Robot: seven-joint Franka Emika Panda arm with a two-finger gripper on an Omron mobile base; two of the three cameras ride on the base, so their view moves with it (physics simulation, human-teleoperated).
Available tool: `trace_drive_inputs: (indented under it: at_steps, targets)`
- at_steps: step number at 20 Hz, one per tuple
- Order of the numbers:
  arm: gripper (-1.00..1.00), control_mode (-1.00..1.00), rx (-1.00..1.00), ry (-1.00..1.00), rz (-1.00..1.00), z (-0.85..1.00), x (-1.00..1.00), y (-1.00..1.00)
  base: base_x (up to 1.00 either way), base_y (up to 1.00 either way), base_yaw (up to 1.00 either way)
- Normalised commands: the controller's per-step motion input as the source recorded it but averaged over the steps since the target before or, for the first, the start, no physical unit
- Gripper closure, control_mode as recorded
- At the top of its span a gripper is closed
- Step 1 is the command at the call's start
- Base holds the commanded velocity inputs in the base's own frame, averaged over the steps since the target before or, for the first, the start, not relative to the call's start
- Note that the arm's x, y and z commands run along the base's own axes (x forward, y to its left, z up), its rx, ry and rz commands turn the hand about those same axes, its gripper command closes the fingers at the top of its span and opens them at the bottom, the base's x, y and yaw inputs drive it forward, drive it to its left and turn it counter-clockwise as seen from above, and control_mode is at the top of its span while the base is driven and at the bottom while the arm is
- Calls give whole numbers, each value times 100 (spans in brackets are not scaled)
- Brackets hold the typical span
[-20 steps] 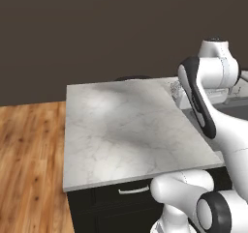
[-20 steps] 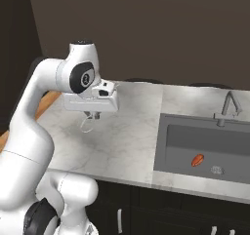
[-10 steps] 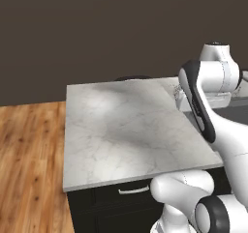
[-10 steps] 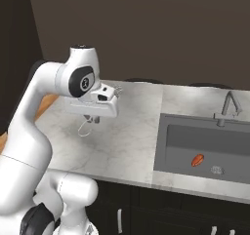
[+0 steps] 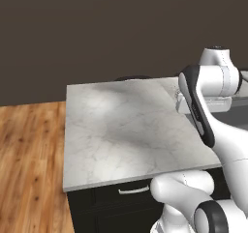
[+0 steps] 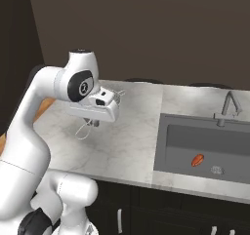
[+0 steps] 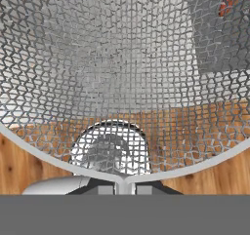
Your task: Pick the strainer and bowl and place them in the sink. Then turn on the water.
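Gripper (image 7: pixel 125 187) clamped on strainer (image 7: pixel 122 83) rim; mesh fills hand view, held up off counter; in right base view wire loop handle (image 6: pixel 83 130) hangs below hand, above marble counter (image 6: pixel 124 141) left of sink (image 6: pixel 210 144); counter surface between arm and sink edge bare, open path rightward; small orange-red object (image 6: pixel 197 160) lies on basin floor near drain (image 6: pixel 217 169); faucet (image 6: pixel 227 108) stands at sink back edge; wood floor (image 5: pixel 29 164) beyond counter left edge.
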Motion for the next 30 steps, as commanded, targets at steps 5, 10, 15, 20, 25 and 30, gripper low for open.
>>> trace_drive_inputs:
  at_steps: [5,10,15,20,25,30]
  targets:
    - [100,-100,0,0,0,0,0,0,0,0,0]
    - [100,100,0,0,0,0,0,-1,-18,-33,1]
    - [100,100,0,0,0,0,0,0,-53,-74,6]
    - [100,100,0,0,0,0,0,0,-68,-85,5]
    - [100,100,0,0,0,0,0,0,-61,-85,4]
    - [100,100,0,0,0,0,0,0,-34,-88,3]
